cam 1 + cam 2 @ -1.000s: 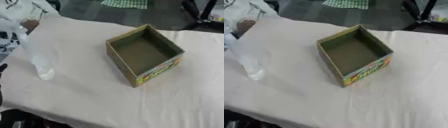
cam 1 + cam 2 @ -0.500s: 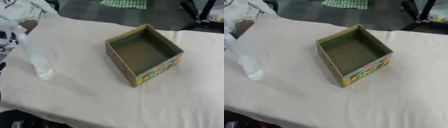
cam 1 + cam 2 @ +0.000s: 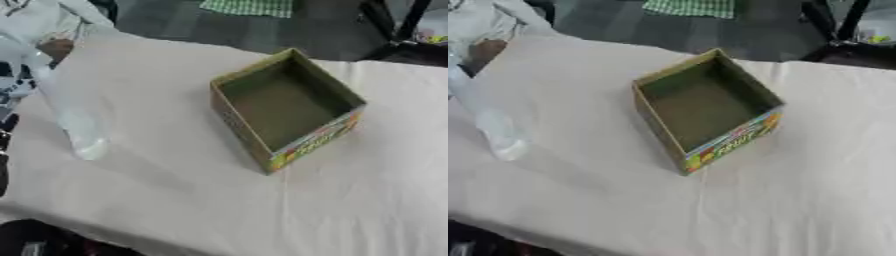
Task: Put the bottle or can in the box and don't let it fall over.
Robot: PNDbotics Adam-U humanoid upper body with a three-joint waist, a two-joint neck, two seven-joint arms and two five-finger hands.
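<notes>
Only a sliver of the left hand (image 3: 10, 82) shows, as black-and-white parts at the left edge of the left eye view. I cannot tell how far its fingers are closed. Up and to the right of the hand stands the bottle (image 3: 70, 117), the 1 thing to be moved. It is clear, pale plastic, almost washed out against the cloth, with a rounded base that meets the tabletop (image 3: 175, 200) to the right of the hand, about level with it. Its neck slants up and back toward the hand, but that is the camera's angle, and it stands upright. The hand is clear of the bottle, which stands on its own. A bottle this slim and see-through looks light and easy to tip, and it is not being handled yet.

Well to the right of the hand, and apart from the bottle, sits the box (image 3: 238, 125). It is an open cardboard carton turned cornerwise, with 4 olive-brown walls, nothing inside, and a bright printed strip on its near-right face. With its top open, it looks ready to take the bottle from above. The right hand shows in neither view.
</notes>
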